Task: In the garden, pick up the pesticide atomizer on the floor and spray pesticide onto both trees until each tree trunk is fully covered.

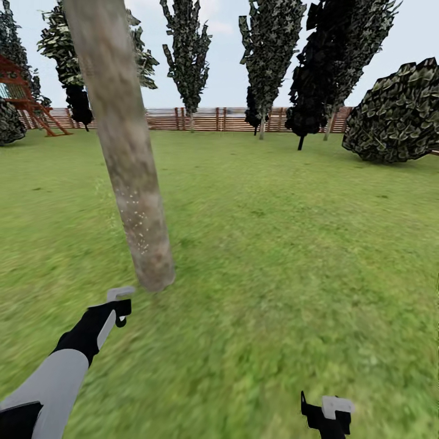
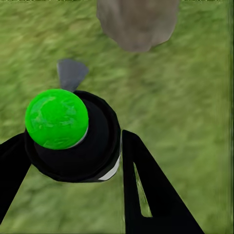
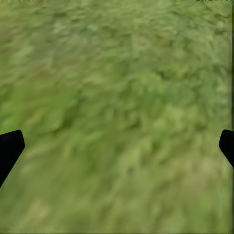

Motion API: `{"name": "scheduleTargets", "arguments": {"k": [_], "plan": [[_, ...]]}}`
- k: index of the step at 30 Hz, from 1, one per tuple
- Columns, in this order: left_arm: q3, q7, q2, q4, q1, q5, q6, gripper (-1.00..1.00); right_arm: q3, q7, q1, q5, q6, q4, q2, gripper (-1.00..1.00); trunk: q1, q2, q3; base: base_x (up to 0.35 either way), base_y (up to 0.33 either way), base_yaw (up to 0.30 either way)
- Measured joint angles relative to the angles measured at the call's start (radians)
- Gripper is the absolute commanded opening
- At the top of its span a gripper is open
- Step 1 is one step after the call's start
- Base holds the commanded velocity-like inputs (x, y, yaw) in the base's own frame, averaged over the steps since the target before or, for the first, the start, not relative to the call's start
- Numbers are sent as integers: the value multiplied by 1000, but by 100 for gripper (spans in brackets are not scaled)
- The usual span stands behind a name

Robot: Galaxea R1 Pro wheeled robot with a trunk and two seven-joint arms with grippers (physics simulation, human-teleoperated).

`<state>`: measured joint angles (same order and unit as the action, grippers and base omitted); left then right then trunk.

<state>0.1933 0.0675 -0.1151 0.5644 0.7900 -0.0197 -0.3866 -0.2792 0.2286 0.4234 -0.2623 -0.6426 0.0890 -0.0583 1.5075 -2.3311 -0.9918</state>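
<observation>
Green-capped atomizer (image 2: pixel 73 139) was clamped between the left gripper (image 2: pixel 73 161) fingers, tree trunk (image 2: pixel 136 22) beyond them; right gripper (image 3: pixel 117 146) fingers were spread wide over grass (image 3: pixel 117 73).

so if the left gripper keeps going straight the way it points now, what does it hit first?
Probably the tree trunk. The left gripper, holding the green-capped atomizer, points at the trunk's base across a strip of grass. Nothing else sits between; depth is unclear.

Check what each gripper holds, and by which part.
Left gripper clamps the pesticide atomizer around its black body, below the green cap. Right gripper is open, holding nothing.
</observation>
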Motion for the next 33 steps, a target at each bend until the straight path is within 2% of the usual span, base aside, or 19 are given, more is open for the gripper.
{"name": "scheduleTargets", "arguments": {"k": [17,33], "plan": [[0,0,-2,0,0,-5,0,-100,0,0,0,0,0,0,0,100,0,0,0,157,-266,7],[0,0,-3,0,0,-5,0,-100,-1,0,0,0,0,0,0,100,0,0,0,159,-264,260]]}}
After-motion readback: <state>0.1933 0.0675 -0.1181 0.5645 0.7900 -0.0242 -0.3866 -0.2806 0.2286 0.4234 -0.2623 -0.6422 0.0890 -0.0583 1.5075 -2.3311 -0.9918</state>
